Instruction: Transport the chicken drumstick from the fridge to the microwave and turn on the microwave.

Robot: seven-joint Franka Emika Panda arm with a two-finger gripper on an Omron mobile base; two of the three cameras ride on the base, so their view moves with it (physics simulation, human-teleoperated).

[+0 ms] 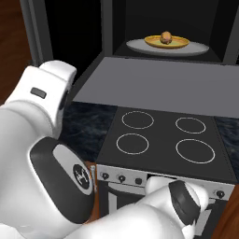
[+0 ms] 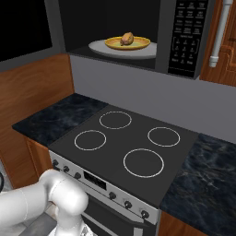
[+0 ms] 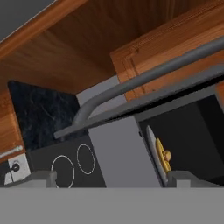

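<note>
The drumstick (image 2: 127, 38) lies on a yellow plate (image 2: 138, 44) on the turntable (image 2: 99, 47) inside the open microwave (image 2: 186, 37), directly above the stove (image 2: 126, 143). The microwave's keypad carries small white lettering too fine to read. The gripper (image 3: 109, 177) is above stove height, at the left by the open microwave door, its tips spread and pinching nothing.
</note>
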